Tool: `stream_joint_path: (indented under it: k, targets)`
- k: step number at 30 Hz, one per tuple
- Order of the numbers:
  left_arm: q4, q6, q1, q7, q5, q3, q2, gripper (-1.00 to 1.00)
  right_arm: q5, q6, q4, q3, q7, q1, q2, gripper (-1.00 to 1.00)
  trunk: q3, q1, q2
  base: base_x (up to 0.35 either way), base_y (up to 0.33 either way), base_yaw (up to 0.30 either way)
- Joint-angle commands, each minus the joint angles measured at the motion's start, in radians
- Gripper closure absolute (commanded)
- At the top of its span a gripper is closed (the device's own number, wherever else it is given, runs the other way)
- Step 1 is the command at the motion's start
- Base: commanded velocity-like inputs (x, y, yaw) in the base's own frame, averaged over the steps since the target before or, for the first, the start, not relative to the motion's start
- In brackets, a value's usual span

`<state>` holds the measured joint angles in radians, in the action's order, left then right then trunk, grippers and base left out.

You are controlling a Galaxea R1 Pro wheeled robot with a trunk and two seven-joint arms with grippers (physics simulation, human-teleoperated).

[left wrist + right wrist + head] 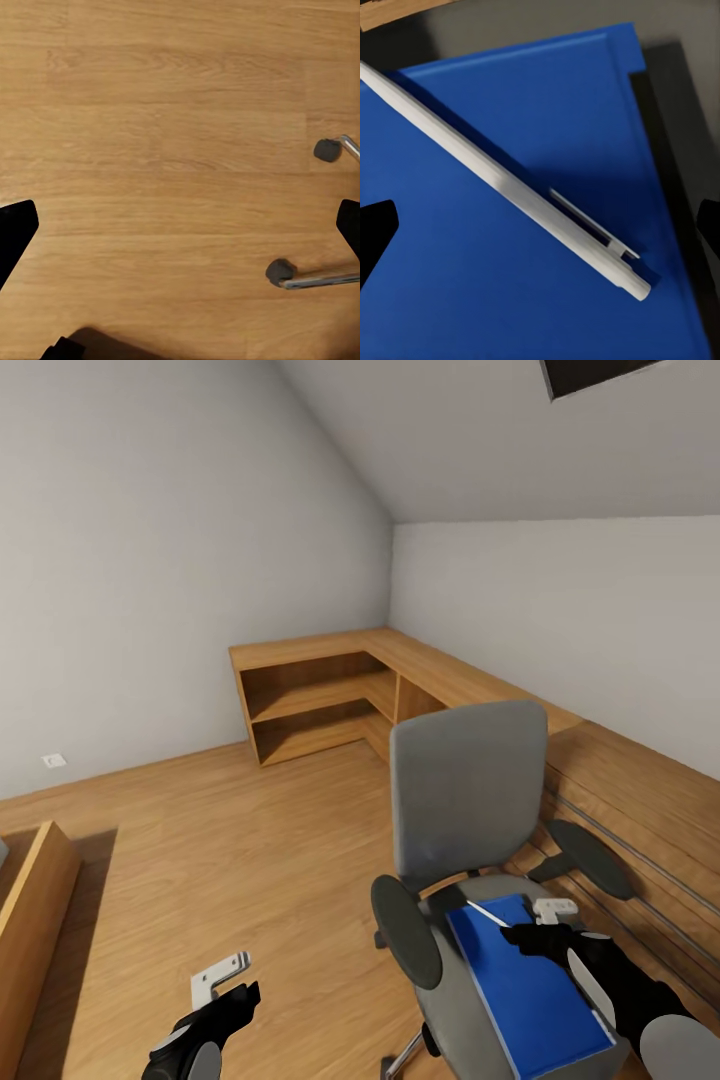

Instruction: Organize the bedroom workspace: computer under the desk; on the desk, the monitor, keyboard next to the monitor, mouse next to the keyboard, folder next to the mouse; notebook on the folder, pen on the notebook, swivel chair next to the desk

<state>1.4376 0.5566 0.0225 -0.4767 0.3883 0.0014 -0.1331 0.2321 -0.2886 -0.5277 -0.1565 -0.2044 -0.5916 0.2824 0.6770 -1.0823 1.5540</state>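
Pen (pixel 502 180) lying diagonal on folder (pixel 528 985), folder flat on swivel chair (pixel 468 800) seat. Right gripper (pixel 545 922) hovering right over pen, fingers spread wide, nothing grabbed. Left gripper (pixel 222 978) off chair's left side above wood floor (pixel 165 135), also wide open, empty. Oak shelf unit (pixel 320 695) in corner behind chair.

No writing, label or number can be read — none anywhere.
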Motion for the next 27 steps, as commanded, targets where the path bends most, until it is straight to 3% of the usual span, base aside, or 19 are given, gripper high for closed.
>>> stream_joint_path:
  k: [1,27]
  targets:
    - [0.001,0.002,0.001,-0.008,0.010,0.000,0.000,-1.00,0.010,-0.005,-0.001,-0.006,0.002,-0.001,0.001,-1.00,0.004,-0.004,0.008,0.000,0.000,0.000]
    - [-0.001,0.002,0.001,-0.010,0.012,0.000,-0.002,-1.00,0.010,-0.002,-0.001,-0.006,0.002,-0.001,0.003,-1.00,0.039,-0.046,0.085,0.000,0.000,0.000]
